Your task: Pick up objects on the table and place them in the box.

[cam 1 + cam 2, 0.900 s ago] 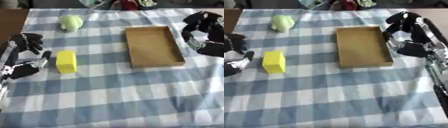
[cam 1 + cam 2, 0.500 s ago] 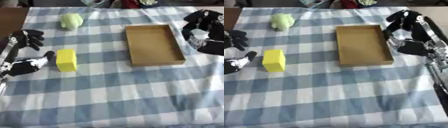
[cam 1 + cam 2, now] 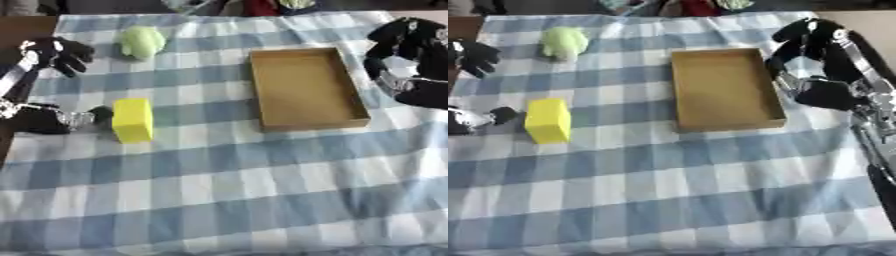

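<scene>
Fingers of the left hand (image 3: 54, 50) are spread and hold nothing; its thumb tip hovers well above the table, left of the yellow block (image 3: 132, 120) and not yet close to touching it. Over the last second these fingers have swung away from the block, toward the far left corner of the checked tablecloth (image 3: 227, 190), so the hand now stands wider than before. Judgement: this is a pre-grasp opening, and the block, sitting to the right of the thumb, is the likely first pick.

Beyond the fingers, to their right, lies the pale green object (image 3: 142, 41), untouched and well apart from the block.

Further right sits the cardboard box (image 3: 304, 87), with nothing in it, so no part of the task is complete yet.

Just right of the box, the right hand (image 3: 811, 47) hangs with fingers curled downward, gripping nothing. It has not moved to any visible degree. Both objects lie on the far side of the box from it.
</scene>
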Controlling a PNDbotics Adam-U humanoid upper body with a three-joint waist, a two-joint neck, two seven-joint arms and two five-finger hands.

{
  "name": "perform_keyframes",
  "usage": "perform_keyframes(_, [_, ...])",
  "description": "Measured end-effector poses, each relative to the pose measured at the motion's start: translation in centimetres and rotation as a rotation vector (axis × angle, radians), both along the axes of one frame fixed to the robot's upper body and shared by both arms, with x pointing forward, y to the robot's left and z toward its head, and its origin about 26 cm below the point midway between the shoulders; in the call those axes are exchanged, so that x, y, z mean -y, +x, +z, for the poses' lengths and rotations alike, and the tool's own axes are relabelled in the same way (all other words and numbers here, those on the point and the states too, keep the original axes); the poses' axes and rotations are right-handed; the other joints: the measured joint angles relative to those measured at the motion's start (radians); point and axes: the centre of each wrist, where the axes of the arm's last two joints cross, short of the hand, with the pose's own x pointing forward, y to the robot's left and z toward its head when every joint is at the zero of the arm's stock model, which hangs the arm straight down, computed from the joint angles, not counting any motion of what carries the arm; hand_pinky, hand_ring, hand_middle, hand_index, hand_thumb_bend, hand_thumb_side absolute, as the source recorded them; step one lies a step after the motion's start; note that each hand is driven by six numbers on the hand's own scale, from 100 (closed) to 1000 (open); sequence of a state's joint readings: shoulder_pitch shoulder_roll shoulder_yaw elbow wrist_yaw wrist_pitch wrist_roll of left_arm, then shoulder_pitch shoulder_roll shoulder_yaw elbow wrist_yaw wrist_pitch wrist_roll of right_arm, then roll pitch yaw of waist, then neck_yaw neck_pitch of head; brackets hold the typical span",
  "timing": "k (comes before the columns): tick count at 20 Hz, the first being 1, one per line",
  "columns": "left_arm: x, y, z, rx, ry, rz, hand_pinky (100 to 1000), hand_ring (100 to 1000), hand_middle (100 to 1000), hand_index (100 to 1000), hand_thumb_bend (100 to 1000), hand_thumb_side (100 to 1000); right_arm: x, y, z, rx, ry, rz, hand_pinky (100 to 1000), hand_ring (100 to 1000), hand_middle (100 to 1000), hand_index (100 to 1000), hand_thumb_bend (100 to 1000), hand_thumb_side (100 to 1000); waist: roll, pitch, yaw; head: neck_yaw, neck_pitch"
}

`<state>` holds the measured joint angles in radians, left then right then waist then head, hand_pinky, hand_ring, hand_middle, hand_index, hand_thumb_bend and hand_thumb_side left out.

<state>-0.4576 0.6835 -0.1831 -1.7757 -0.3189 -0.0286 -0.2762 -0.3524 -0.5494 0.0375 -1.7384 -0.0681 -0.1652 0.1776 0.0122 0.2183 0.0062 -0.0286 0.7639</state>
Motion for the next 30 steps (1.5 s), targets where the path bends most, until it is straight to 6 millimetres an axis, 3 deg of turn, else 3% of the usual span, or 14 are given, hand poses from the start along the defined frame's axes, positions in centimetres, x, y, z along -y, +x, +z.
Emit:
perform_keyframes(7, [2.2, 1.4, 1.5, -0.027, 0.199, -0.059, 685, 678, 674, 809, 664, 293, 0.0, 0.0, 0.0, -0.005, -0.006, 0.006, 608, 612, 671, 682, 277, 200, 0.008, -0.003, -0.007, 0.005, 0.0])
perform_keyframes(14, [3.8, 3.1, 0.7, -0.088, 0.303, -0.104, 686, 665, 655, 802, 649, 284, -0.1, 0.0, -0.1, -0.01, -0.01, 0.011, 608, 612, 670, 682, 275, 200, 0.011, -0.004, -0.013, 0.008, 0.0])
perform_keyframes(30, [3.3, 5.1, -2.1, -0.207, 0.395, -0.108, 676, 633, 614, 786, 614, 251, 0.0, 0.0, -0.4, -0.019, -0.012, 0.011, 609, 611, 668, 681, 273, 201, 0.01, -0.004, -0.019, 0.009, 0.0])
